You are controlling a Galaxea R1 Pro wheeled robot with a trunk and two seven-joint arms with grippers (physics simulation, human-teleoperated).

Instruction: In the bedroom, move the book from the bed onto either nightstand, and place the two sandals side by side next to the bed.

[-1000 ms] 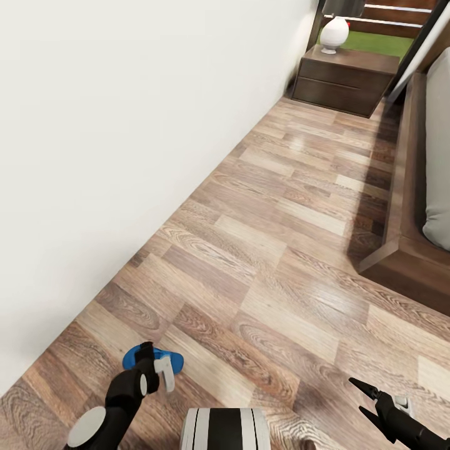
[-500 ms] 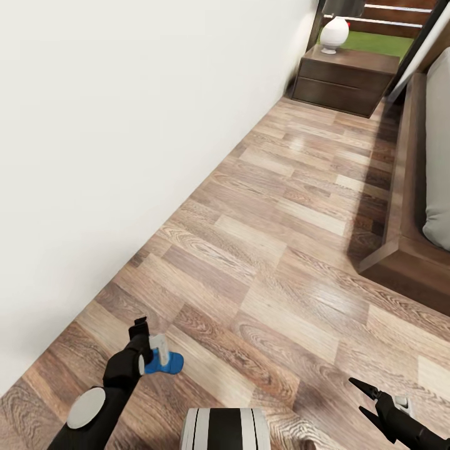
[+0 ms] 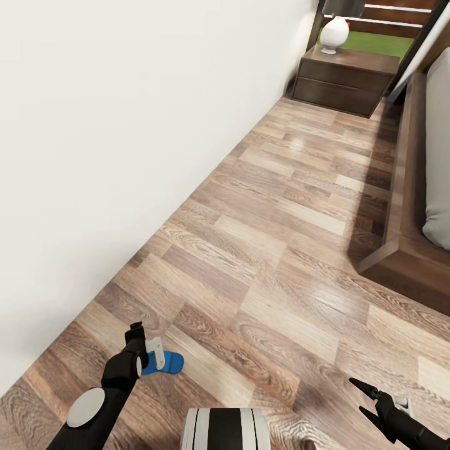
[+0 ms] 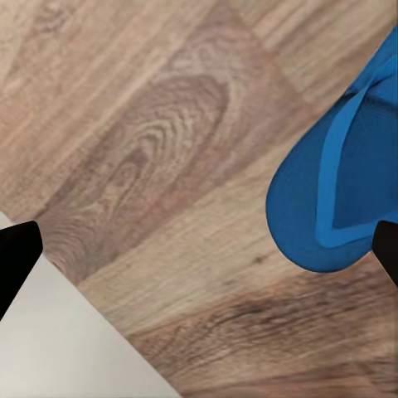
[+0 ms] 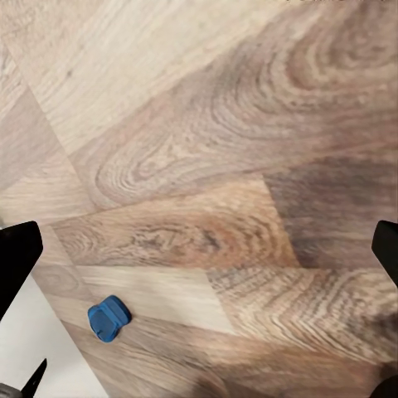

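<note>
One blue sandal [image 3: 165, 362] lies flat on the wood floor close to the white wall. My left gripper [image 3: 142, 340] hovers low just beside it on the wall side, open; in the left wrist view the sandal [image 4: 344, 186] sits off toward one fingertip, not between the two. My right gripper [image 3: 370, 400] hangs open over bare floor at the lower right, and its wrist view catches the sandal [image 5: 109, 318] small and far off. The nightstand [image 3: 347, 78] stands at the far end by the wall. The bed [image 3: 406, 250] runs along the right. The book is out of view.
A long white wall [image 3: 125, 125] borders the floor on the left. A white lamp [image 3: 334, 32] stands on the nightstand. The bed's dark frame corner [image 3: 375, 262] juts into the floor strip. Wood floor [image 3: 269, 250] stretches between wall and bed.
My left gripper has shifted a little toward the wall. The sandal stays on the floor. The right arm is still.
</note>
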